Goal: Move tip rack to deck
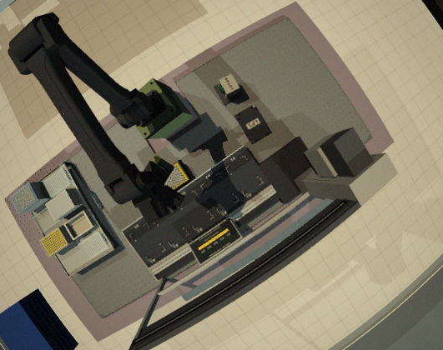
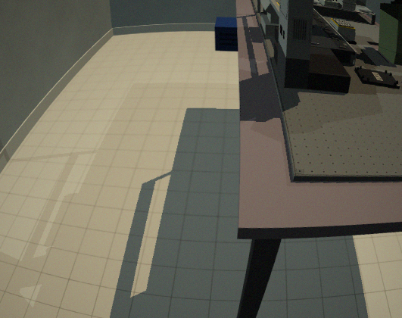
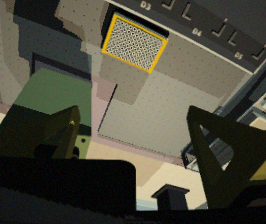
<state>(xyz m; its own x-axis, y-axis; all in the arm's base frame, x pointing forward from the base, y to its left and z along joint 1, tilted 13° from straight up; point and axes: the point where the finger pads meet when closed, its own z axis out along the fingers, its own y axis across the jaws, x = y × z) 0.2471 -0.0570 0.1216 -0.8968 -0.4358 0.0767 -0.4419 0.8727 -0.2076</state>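
Note:
A yellow-framed tip rack (image 3: 135, 44) shows a full field of pale rings on grey. It stands on the perforated table just off the deck's near edge, by the mark D3. It also shows in the top view (image 1: 177, 176). I cannot tell whether a cover is on it. My gripper (image 3: 133, 111) is open and empty, above and apart from the rack; in the top view the gripper (image 1: 164, 172) is right beside the rack. The D5 brackets (image 3: 238, 55) on the deck are empty.
The shelf (image 1: 64, 219) at the left holds several racks and boxes, among them a blue-framed rack (image 1: 24, 196) and a second yellow-framed one (image 1: 54, 242). The green arm base (image 1: 164, 110), the regrip nest (image 1: 253, 123) and the READY key (image 1: 230, 86) lie behind the deck (image 1: 196, 214).

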